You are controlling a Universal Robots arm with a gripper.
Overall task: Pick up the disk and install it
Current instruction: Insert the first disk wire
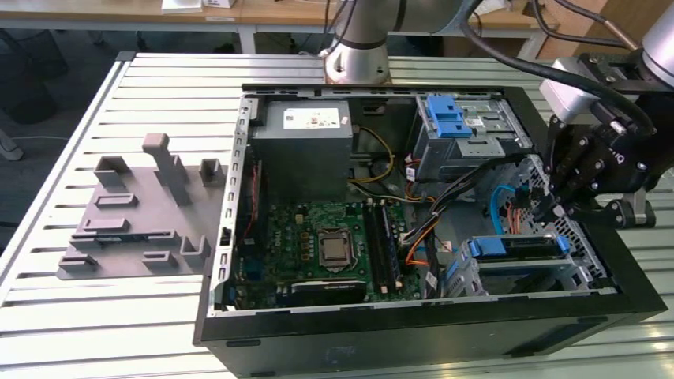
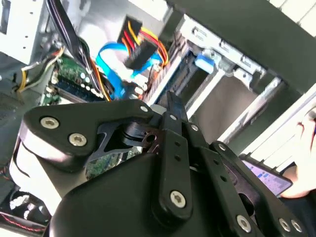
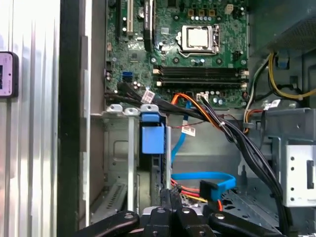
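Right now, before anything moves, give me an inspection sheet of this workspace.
Surface: slatted silver metal table carrying an open black computer case.
Job's things: silver-grey disk in a blue plastic bracket, apparently seated in the lower drive cage.
Clutter: grey moulded fixture plate beside the case, on the exterior view's left.
Grippers: black gripper shut, holding nothing, poised over the case interior near the disk.
Cables: flat blue cable and black-and-orange wire bundle run beside the cage.
Surroundings: wooden desk behind the table.
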